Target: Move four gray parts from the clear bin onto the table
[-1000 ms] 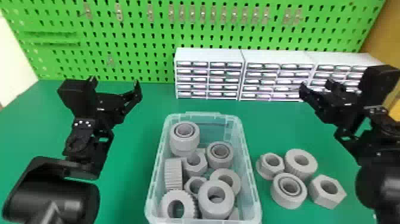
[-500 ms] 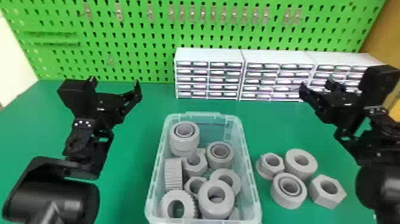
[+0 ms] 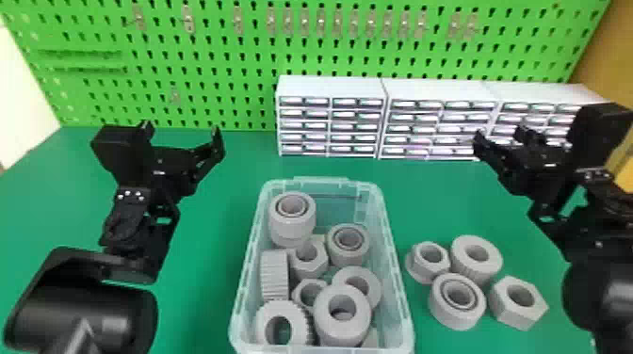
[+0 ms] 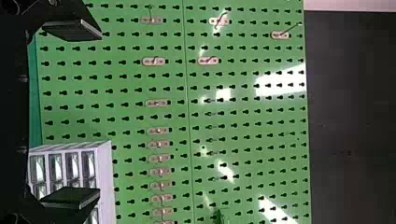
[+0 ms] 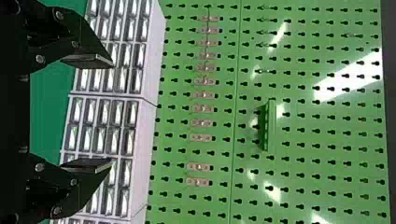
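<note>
Gray parts (image 3: 457,316): four on the green table (image 3: 207,292), bores upward, just to the right of the clear bin (image 3: 321,181), with more inside it
Right gripper (image 3: 499,134): nearer to the four, empty, fingers spread; they lie below it and back toward the robot
Left gripper (image 3: 182,128): empty, spread too, across the bin
Long axis: the bin's runs away from the robot, between the arms
Count: looks met, so probably no more picking, just keeping clear
Hard to make out: the piece mostly buried at the bin's near right corner, the ribbed ring's (image 3: 274,275) bore
</note>
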Tool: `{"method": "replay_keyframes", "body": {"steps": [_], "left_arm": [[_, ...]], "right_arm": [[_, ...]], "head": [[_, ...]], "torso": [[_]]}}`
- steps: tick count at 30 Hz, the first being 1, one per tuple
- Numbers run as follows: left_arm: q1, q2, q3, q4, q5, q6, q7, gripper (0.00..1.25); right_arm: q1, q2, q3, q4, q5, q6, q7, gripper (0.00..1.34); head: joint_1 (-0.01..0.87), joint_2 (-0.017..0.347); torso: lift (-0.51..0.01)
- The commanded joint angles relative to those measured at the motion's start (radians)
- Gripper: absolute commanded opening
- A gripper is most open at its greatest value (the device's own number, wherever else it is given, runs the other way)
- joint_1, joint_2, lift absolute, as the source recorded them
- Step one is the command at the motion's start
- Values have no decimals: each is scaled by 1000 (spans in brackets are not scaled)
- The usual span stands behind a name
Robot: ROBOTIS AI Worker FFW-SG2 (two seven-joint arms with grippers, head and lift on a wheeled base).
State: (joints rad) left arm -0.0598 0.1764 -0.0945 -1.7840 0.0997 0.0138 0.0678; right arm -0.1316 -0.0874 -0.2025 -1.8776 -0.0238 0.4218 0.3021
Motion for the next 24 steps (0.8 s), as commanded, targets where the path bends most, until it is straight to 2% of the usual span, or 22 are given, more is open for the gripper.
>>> {"method": "replay_keyframes", "body": {"steps": [1, 24], "left_arm": [[1, 0, 1, 0, 0, 0, 0, 1140], [3, -2, 2, 0, 0, -3, 0, 1140]], "right_arm": [[1, 0, 0, -2, -2, 0, 0, 828], [0, 2, 3, -3, -2, 0, -3, 828]], "head": [[678, 34], [678, 34]], "torso": [[-50], [-50]]}}
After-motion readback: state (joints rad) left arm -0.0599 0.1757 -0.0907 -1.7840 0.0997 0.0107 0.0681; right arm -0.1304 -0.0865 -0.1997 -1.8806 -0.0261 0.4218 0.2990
